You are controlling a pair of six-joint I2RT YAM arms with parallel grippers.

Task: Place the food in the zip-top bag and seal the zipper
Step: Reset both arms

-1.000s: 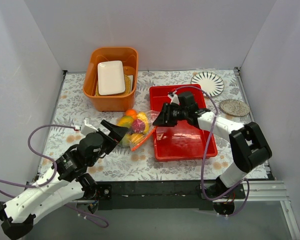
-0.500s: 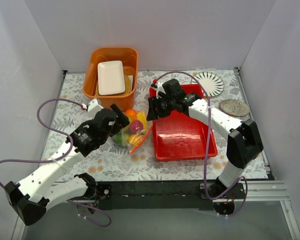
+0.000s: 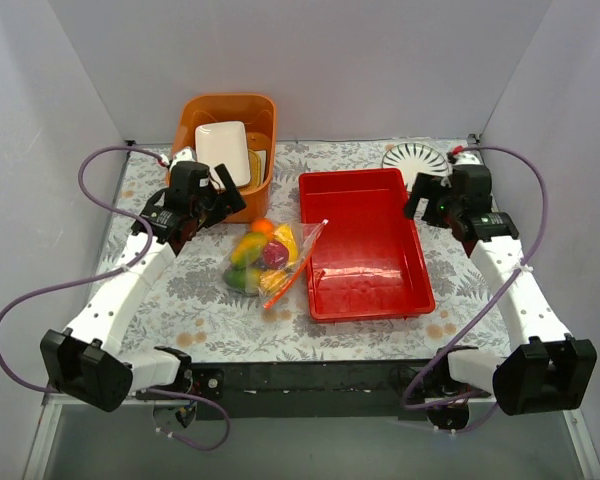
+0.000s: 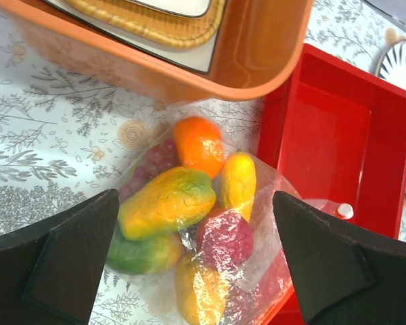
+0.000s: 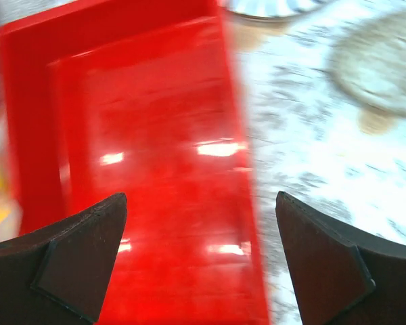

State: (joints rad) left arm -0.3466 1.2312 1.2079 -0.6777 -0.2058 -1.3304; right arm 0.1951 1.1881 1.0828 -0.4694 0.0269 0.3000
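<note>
A floral-patterned tablecloth (image 3: 180,300) covers a table boxed in by plain white walls. Near the middle lies the clear, crinkly zip-top bag (image 3: 263,262). The small plastic toy fruits (image 4: 166,200) appear to be inside it: mangoes, an orange, and dark red and purple pieces. The thin orange-red zipper strip (image 3: 298,262) runs slantwise along the bag's mouth, beside the left rim of a shiny red plastic tray (image 3: 365,250).

Loading looks finished, so sealing seems to be the step in hand. Whether the strip is already pressed closed cannot be told.

The left gripper (image 4: 194,194) hovers to the left of the bag, jaws spread wide and holding nothing. The right gripper (image 5: 201,196) hangs over the tray's far right side, well apart from the bag, also spread and empty.

Sealing would likely call for pinching one end of the strip and running along it.

A deep orange plastic tub (image 3: 230,100) holding a white rectangular plate (image 3: 222,155) crowds the bag's far side. A striped round plate (image 3: 416,160) sits behind the tray.
</note>
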